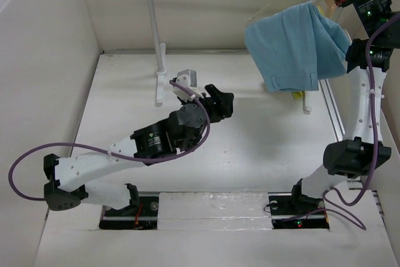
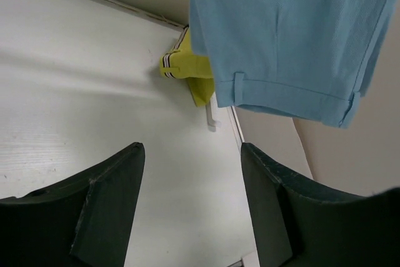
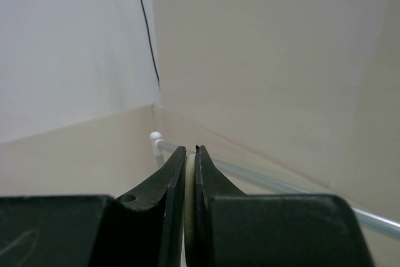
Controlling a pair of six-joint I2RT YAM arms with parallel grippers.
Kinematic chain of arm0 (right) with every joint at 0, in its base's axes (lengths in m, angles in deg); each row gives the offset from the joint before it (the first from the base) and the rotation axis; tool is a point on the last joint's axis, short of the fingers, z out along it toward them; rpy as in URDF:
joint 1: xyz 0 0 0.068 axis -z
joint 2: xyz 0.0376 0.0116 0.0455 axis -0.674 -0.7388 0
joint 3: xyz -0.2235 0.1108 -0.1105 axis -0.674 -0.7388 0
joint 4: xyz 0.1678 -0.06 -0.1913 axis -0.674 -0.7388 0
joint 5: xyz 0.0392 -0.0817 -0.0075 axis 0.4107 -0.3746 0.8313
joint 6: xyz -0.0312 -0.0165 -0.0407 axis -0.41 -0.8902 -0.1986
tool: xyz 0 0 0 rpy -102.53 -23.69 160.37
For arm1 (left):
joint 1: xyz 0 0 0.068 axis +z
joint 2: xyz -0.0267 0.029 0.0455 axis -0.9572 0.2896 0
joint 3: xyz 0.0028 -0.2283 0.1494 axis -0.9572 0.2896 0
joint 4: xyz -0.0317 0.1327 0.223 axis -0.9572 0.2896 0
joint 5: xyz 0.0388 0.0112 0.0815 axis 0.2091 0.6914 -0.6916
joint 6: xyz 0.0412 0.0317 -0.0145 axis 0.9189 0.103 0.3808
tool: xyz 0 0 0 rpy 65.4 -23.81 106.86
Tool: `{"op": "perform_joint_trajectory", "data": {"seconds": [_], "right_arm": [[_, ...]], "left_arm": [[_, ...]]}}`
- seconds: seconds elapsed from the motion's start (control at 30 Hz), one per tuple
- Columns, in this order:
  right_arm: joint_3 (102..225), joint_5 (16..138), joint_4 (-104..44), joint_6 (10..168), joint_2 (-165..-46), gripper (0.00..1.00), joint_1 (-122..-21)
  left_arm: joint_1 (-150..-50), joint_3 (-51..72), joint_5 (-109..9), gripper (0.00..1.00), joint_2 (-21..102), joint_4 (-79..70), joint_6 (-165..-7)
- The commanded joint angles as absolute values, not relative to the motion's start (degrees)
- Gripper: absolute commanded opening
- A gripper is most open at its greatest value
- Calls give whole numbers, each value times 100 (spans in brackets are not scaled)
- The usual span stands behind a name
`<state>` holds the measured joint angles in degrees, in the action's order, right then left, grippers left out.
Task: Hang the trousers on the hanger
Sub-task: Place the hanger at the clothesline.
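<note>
Left gripper (image 2: 190, 154) sits well above the table (image 1: 250, 154), jaws apart, idle. Beyond it the trousers (image 1: 297, 45) hang draped over the hanger (image 3: 190, 211), above a yellow-green garment (image 2: 187, 70). Right gripper (image 3: 190, 154) is clamped on the hanger. Best to keep it level and ease the hook onto the rail (image 3: 281, 186).

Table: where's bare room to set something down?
Bare table between the left gripper and the right arm; also left of the rack post. Crowded back right: trousers hang above the yellow-green garment.
</note>
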<state>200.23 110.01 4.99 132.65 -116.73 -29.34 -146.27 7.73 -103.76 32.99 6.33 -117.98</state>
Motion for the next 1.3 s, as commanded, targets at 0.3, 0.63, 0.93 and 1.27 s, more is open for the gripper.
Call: {"op": "perform_joint_trajectory", "data": {"seconds": [0.3,0.63,0.93,1.27], "right_arm": [[21394,10238,743,13284,-12239,0,-2717],[21221,9773,759,13143,-12512,0,-2541],[20640,9025,1210,13241,-12398,0,-2541],[18647,8954,1182,12265,-11460,0,-3148]], "left_arm": [[-12872,-154,-8068,57,4166,-144,-12044],[-12924,743,-8182,57,3780,23,-12150],[-12977,620,-8042,57,3893,339,-11983],[-12792,936,-7805,57,3780,216,-11974]]}}
